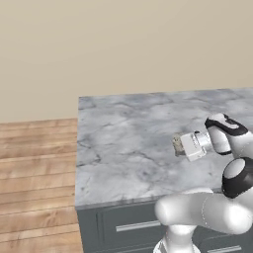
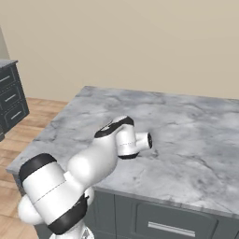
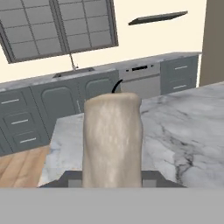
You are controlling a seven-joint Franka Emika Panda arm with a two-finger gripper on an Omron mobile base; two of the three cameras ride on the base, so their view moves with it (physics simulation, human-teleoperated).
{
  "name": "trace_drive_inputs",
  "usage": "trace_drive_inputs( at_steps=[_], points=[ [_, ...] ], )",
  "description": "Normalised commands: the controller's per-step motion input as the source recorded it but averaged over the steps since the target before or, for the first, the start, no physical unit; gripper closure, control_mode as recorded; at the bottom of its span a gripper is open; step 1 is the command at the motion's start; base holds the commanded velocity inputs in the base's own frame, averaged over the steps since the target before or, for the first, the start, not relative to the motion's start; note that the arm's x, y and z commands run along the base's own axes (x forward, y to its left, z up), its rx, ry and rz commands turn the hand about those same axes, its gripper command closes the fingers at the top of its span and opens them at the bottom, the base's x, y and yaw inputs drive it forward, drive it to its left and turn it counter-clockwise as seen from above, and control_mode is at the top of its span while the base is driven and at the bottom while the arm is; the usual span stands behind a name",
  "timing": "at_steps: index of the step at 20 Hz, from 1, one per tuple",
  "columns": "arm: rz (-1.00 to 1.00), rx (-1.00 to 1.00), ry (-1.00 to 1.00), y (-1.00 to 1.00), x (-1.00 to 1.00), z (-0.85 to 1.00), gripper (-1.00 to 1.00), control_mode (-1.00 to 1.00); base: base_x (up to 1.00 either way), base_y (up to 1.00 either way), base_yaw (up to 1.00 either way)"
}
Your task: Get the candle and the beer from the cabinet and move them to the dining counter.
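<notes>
jaws (image 1: 177, 145) gripping the candle (image 3: 112, 140) | hanging mid-right of frame over the marble table (image 1: 123, 143) | candle standing upright, centre frame

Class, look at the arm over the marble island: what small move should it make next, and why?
Probably lower the candle onto the dining counter and then open. The gripper is shut on the candle and stands over the marble top, well inside its edge, so setting it down seems the natural step.
</notes>
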Motion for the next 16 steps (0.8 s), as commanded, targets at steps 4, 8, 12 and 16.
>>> trace_drive_inputs(
  at_steps=[4, 8, 12, 16],
  points=[
    [0.04, 0.0, -0.1, -0.05, 0.33, -0.45, 1.0, -1.0, 0.0, 0.0, 0.0],
    [0.05, 0.0, -0.02, -0.17, 0.34, -0.23, 1.0, -1.0, 0.0, 0.0, 0.0],
    [0.06, 0.0, 0.0, -0.17, 0.28, -0.21, 1.0, -1.0, 0.0, 0.0, 0.0],
    [0.07, 0.0, 0.0, -0.16, 0.18, -0.25, 1.0, -1.0, 0.0, 0.0, 0.0]
  ],
)
